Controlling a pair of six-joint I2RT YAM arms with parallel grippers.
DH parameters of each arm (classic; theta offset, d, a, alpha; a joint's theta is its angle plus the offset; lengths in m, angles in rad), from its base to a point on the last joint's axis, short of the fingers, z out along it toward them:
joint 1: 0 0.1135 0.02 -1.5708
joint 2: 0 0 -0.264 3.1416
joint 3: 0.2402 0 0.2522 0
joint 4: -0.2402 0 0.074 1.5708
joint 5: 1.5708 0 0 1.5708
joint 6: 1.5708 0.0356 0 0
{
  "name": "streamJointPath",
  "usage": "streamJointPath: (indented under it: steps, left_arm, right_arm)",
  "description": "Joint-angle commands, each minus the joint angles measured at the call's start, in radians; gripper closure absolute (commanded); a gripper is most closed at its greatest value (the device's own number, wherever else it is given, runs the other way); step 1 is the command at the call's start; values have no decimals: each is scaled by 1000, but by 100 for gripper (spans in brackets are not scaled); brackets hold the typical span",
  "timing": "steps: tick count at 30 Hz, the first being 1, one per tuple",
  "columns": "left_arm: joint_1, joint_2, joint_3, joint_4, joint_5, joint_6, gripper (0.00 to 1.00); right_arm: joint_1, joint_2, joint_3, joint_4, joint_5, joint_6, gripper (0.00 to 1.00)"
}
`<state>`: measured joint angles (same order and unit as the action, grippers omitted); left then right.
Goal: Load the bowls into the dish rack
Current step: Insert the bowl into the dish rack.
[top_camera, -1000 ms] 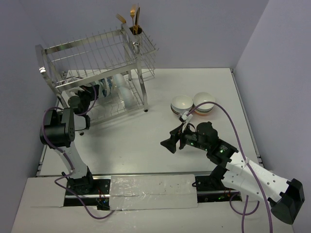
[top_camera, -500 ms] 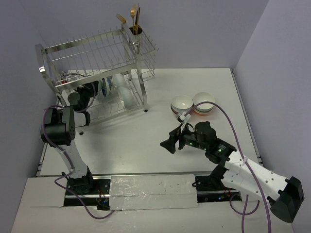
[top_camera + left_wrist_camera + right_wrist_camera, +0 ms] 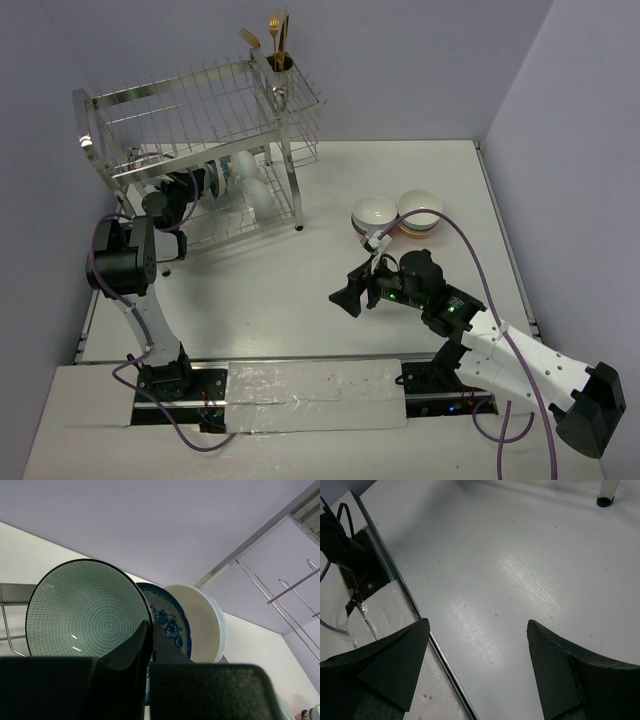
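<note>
Bowls: three stand on edge in a row on the lower shelf of the rack (image 3: 200, 130). From the left wrist they read as a green bowl (image 3: 85, 612) with a ringed inside, then a blue-flowered bowl (image 3: 167, 625), then a pale bowl (image 3: 202, 625). Two white bowls (image 3: 373, 212) and (image 3: 420, 207) wait on the table (image 3: 300, 290) to the right, well apart from the rack; they seem to sit on stacks, though I cannot tell how many lie beneath.
Left gripper (image 3: 149, 630): clenched, its two fingers pinched on the green bowl's rim. The rim runs between them, so it looks to be holding the bowl.
Right gripper (image 3: 477, 645): spread wide and empty, hanging over bare table, near the two stacks but not at them.
Step in hand: my judgement is that the green bowl is set in place and the left arm is finishing at the rack.
Next move: the left arm must let go and back out between the shelves without knocking the standing bowls. The right arm can turn toward the stacks and take the rim of a top bowl.
Cutlery cup (image 3: 280, 60): gold utensils at the rack's far corner, not part of the job.
</note>
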<state>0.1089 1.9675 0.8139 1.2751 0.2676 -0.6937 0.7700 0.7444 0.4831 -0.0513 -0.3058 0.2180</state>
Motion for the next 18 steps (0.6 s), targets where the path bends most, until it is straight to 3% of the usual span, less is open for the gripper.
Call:
streamJointPath:
  steps: [1, 10, 18]
  left_arm:
    - [5, 11, 24, 589, 16, -13, 100]
    - [5, 36, 59, 590, 62, -43, 100]
    - [5, 24, 16, 589, 7, -44, 100]
  right_arm:
    - [9, 4, 14, 45, -16, -14, 14]
    - [9, 1, 12, 45, -24, -16, 14]
    - [9, 1, 12, 45, -27, -16, 15]
